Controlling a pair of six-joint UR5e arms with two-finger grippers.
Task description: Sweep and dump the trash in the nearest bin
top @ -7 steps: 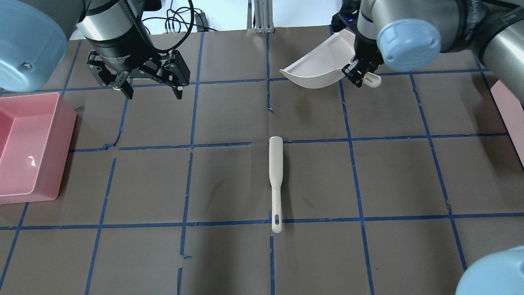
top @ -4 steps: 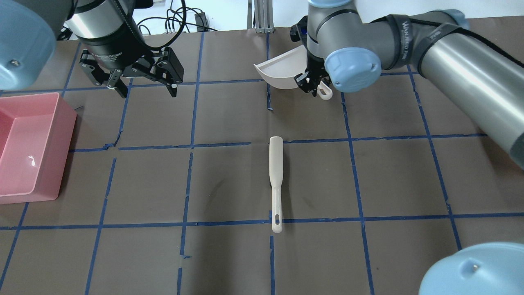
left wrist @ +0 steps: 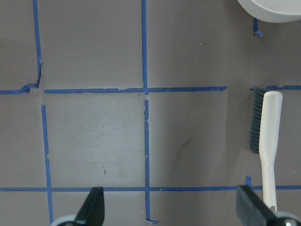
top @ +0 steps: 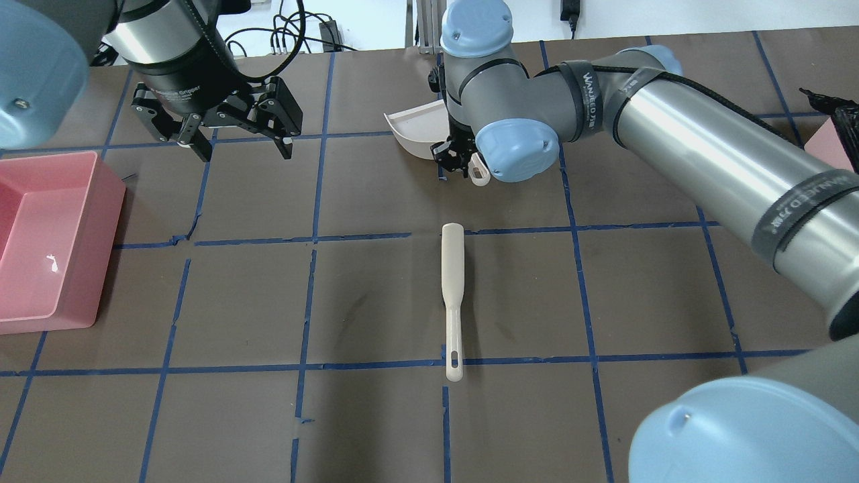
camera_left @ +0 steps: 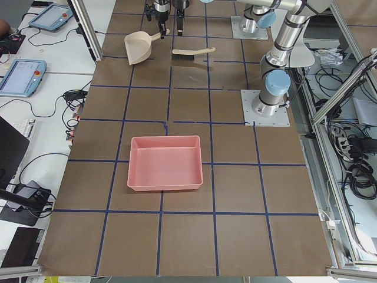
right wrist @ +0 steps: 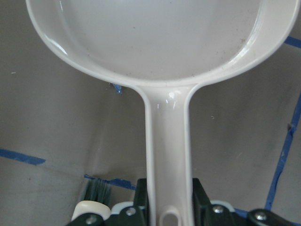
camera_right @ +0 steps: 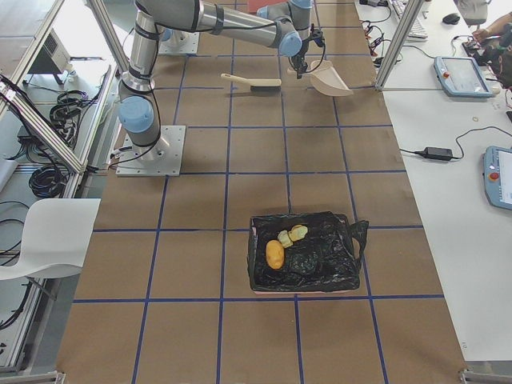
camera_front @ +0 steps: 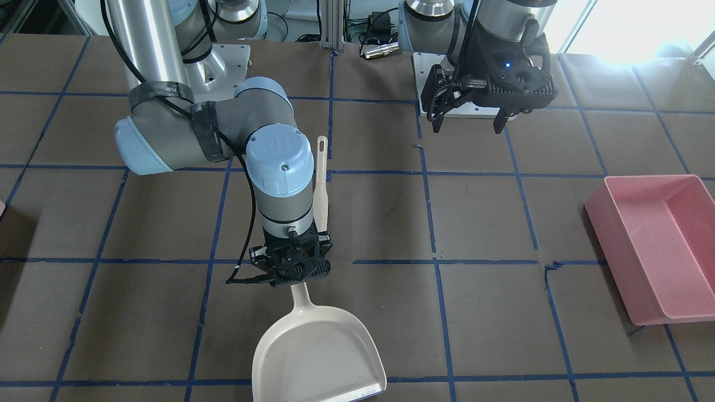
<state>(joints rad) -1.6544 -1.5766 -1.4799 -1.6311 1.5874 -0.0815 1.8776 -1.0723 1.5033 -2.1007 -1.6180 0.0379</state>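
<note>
Indoors, brown blue-taped table (top: 376,302), right pincer (camera_front: 295,279) clamped on dustpan (camera_front: 318,357), left pincer (top: 245,153) spread wide, brush (top: 453,282) lying flat.

Your overhead and front cameras face each other across the table (top: 376,422); both show the brush (top: 452,268); wrist cameras sit close.

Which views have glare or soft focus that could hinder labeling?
Exterior front-facing: a blown-out bright patch in the top right corner. Overhead exterior: the right arm's near blue joint cap looks large and soft; small glint on the pink tray. Right wrist-mounted: bright reflections on the glossy dustpan handle.
</note>
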